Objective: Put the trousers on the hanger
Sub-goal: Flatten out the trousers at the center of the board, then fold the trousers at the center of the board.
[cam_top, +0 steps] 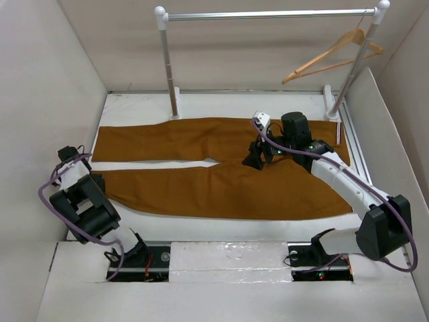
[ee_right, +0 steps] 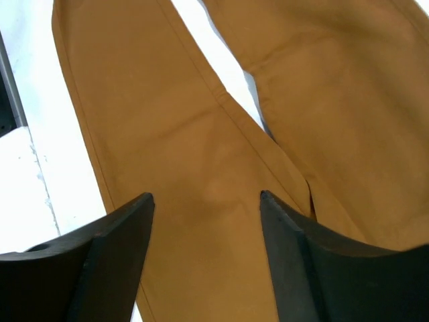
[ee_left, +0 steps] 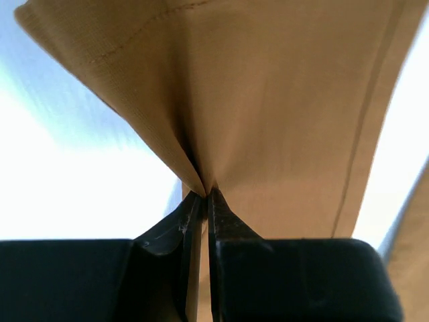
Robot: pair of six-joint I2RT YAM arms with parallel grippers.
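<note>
The rust-brown trousers (cam_top: 221, 168) lie flat on the white table, legs pointing left and waist at the right. My left gripper (cam_top: 99, 181) is at the cuff end of the near leg. In the left wrist view it (ee_left: 204, 192) is shut on a pinched fold of the trousers (ee_left: 281, 114). My right gripper (cam_top: 254, 158) hovers over the crotch area. In the right wrist view it (ee_right: 204, 198) is open and empty above the trousers (ee_right: 201, 154). The tan wooden hanger (cam_top: 333, 56) hangs on the rail at the far right, apart from both grippers.
A silver rail (cam_top: 268, 14) on white posts (cam_top: 170, 70) spans the back of the table. White walls close in the left, back and right sides. A metal strip (cam_top: 355, 157) runs along the table's right edge.
</note>
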